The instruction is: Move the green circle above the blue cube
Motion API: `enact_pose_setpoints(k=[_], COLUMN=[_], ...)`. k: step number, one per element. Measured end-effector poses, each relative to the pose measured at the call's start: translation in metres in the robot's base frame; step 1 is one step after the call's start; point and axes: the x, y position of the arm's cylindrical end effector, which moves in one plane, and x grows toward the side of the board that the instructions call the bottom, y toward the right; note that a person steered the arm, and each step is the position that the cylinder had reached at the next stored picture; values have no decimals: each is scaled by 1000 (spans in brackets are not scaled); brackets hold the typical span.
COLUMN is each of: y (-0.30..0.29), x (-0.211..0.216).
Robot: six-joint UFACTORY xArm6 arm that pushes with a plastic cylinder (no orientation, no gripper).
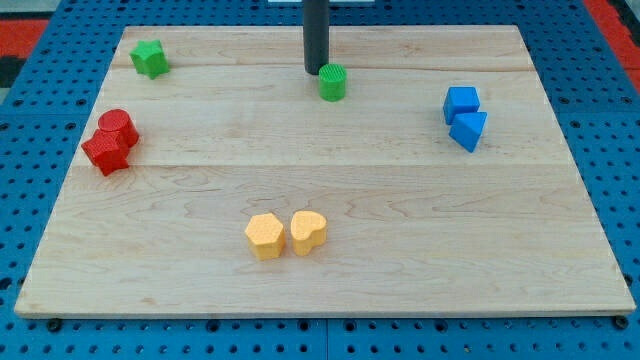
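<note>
We see a desk (400, 200) of pale wood, smooth and matt, with fine grain and faint plank seams. Beneath it lies a blue perforated panel (620, 150), which looks hard and slightly glossy. The rod (316, 35) looks dark, smooth and matt.

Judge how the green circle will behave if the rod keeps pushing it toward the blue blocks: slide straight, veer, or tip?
The green circle looks short and squat, so tipping seems unlikely. Its round side probably lets it slip off my tip, which touches its upper-left edge. It likely slides easily on the smooth wooden board.
</note>
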Motion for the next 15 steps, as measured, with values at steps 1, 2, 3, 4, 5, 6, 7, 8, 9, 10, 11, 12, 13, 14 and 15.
enact_pose_setpoints(k=[1, 2, 3, 4, 5, 6, 7, 8, 9, 10, 11, 12, 13, 14, 15], y=[-21, 5, 22, 53, 78, 94, 59, 69, 106, 136, 142, 106, 133, 146, 159], x=[21, 22, 32, 33, 32, 16, 12, 4, -4, -4, -3, 37, 31, 22, 23])
